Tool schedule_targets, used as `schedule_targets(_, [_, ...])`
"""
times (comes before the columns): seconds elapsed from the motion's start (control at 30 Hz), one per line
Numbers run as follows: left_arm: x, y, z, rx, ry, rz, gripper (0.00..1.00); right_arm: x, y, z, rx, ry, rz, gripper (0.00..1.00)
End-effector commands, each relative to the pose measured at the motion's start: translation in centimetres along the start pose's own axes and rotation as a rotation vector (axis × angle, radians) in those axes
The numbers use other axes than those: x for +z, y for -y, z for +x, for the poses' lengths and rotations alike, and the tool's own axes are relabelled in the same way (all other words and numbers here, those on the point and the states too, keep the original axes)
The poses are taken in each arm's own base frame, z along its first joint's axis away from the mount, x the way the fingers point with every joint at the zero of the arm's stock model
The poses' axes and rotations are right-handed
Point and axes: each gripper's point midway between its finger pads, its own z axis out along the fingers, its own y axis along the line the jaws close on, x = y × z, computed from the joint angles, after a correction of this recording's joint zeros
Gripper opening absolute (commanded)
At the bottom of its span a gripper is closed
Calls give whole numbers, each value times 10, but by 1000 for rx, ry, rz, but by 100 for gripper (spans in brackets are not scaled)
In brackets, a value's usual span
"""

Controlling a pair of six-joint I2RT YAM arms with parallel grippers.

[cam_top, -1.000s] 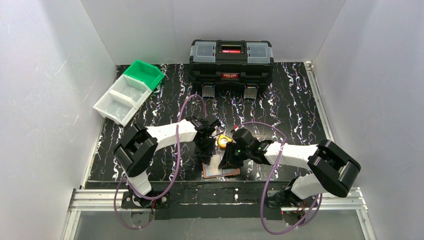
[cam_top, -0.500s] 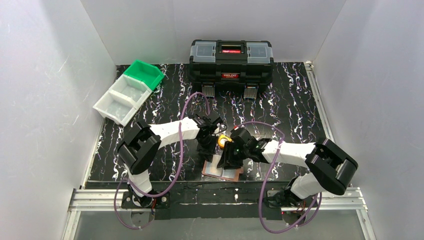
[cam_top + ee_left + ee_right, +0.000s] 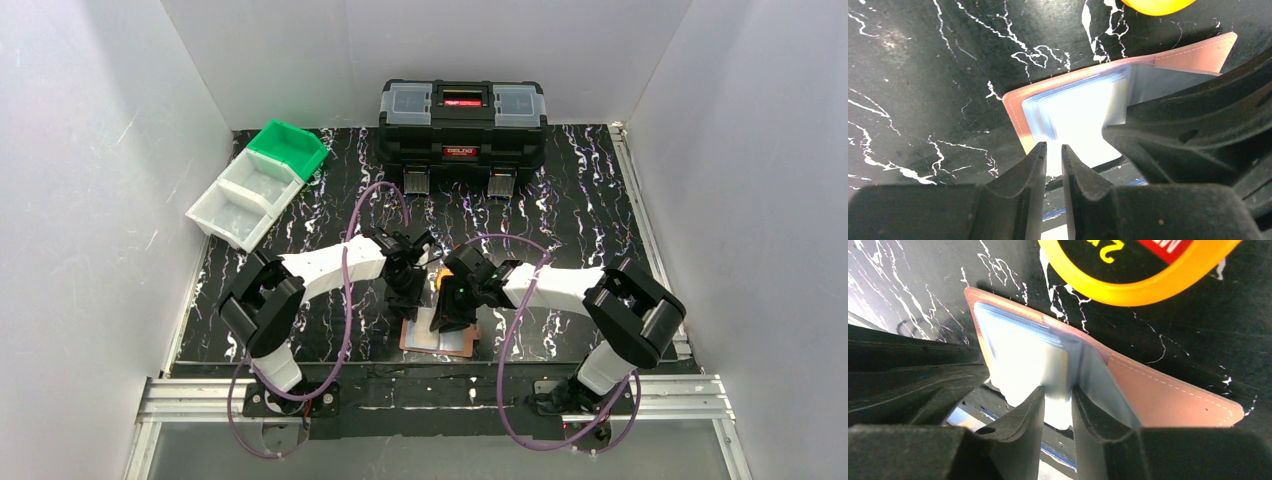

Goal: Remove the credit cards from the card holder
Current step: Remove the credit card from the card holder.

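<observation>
My left gripper (image 3: 1050,152) and right gripper (image 3: 1057,397) each stand a narrow slit apart over the open tan leather card holder (image 3: 438,340). A pale glossy sleeve (image 3: 1078,115) fills each slit; I cannot tell whether they pinch it. The credit cards (image 3: 1062,367) sit inside it, blurred, one gold edge showing. Beyond the card holder lies the round yellow tape measure (image 3: 1138,275), cut off.

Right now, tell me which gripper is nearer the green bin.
Left. The left gripper sits at the left edge of the holder, on the side toward the green bin; the right gripper is over the holder, farther right.
</observation>
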Motion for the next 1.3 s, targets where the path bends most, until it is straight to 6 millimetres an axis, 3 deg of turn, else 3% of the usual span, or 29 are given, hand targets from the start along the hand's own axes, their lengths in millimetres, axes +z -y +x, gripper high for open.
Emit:
schedule_targets(0.0, [-14, -8, 6, -9, 11, -4, 17, 8, 21, 1, -11, -1, 88, 31])
schedule_targets(0.17, [-22, -10, 7, -10, 21, 6, 17, 10, 24, 3, -15, -10, 91, 16])
schedule_targets(0.37, [-21, -4, 9, -19, 12, 40, 18, 11, 27, 6, -17, -17, 90, 7])
schedule_targets(0.9, [-25, 15, 8, -28, 12, 141, 24, 14, 27, 8, -20, -28, 67, 1])
schedule_targets(1.1, [-12, 11, 14, -40, -20, 135, 28, 14, 28, 8, -16, -29, 66, 1])
schedule_targets(1.27, [-18, 14, 13, -35, 1, 151, 31, 14, 29, 8, -13, -30, 66, 1])
